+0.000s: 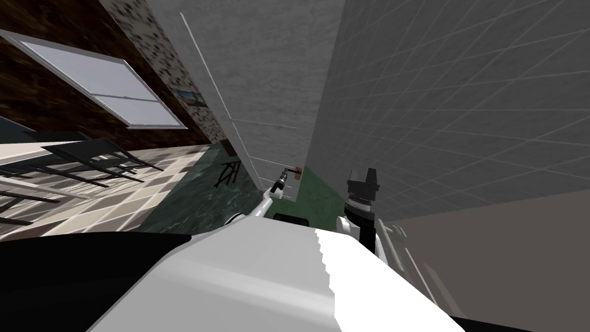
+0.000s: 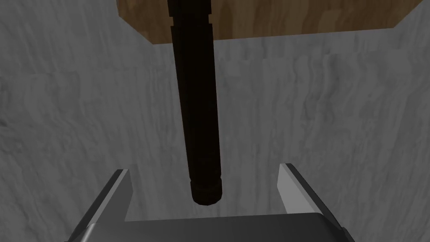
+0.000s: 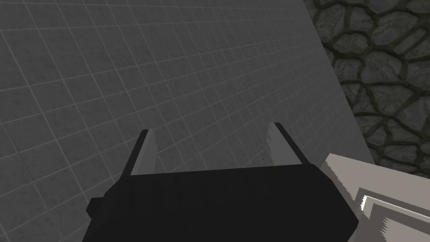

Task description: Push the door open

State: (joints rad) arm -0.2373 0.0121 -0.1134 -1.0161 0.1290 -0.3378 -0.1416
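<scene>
The tall pale grey panelled door (image 1: 259,75) is standing straight ahead, just beside the dark grey tiled wall (image 1: 461,104) on the right. The right gripper (image 3: 210,127) is hanging raised close to that wall, its 2 fingers spread wide and gripping nothing. The left gripper (image 2: 203,168) is reaching up against the door's face with its 2 fingers (image 2: 119,193) likewise spread wide; the dark brown round lever handle (image 2: 197,105) is lying between them, touching neither and running out from a small brown wooden plate (image 2: 273,17) on the door.
</scene>
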